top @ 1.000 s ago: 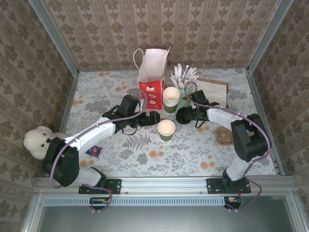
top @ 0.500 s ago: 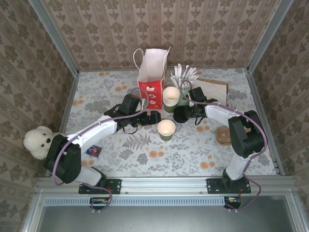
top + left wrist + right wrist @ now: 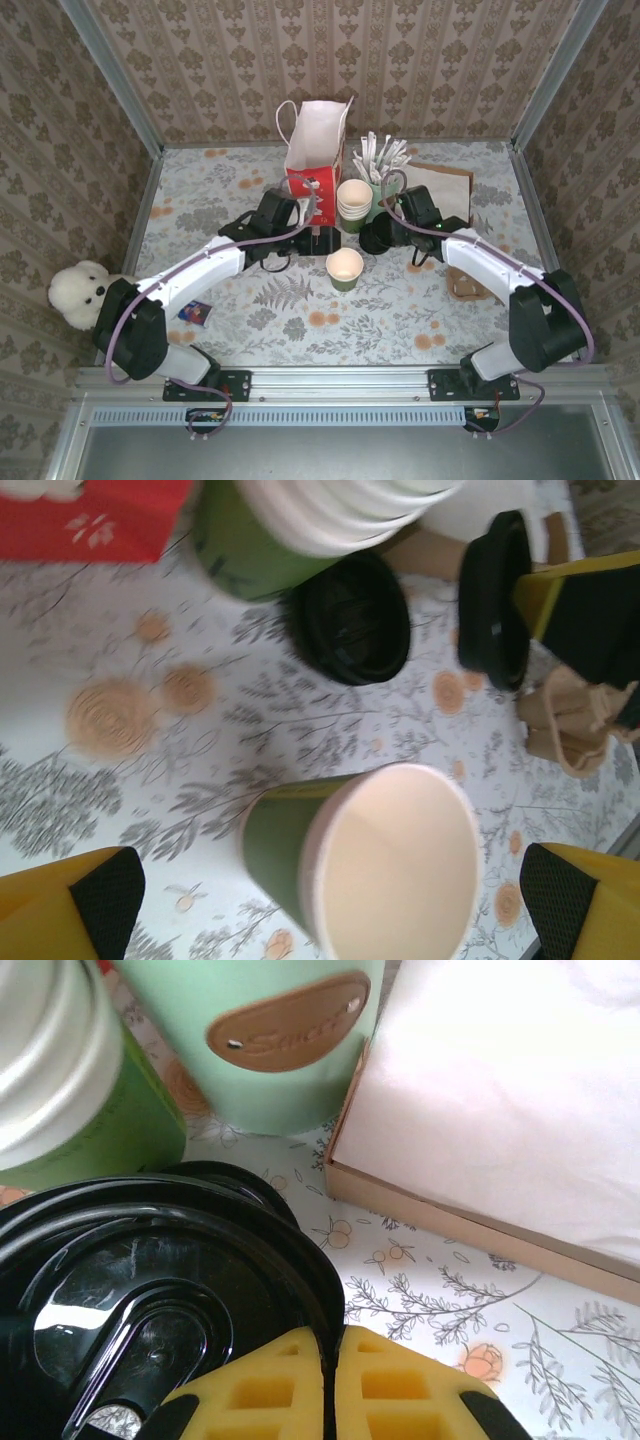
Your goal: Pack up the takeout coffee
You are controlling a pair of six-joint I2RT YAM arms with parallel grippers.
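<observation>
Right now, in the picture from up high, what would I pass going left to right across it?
You'd pass the teddy bear → small blue packet → green paper cup → brown cardboard piece.

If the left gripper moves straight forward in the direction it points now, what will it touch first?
Most likely the lone green paper cup: in the wrist view it stands just ahead, between the open fingers of the left gripper. Exact depth is unclear.
</observation>
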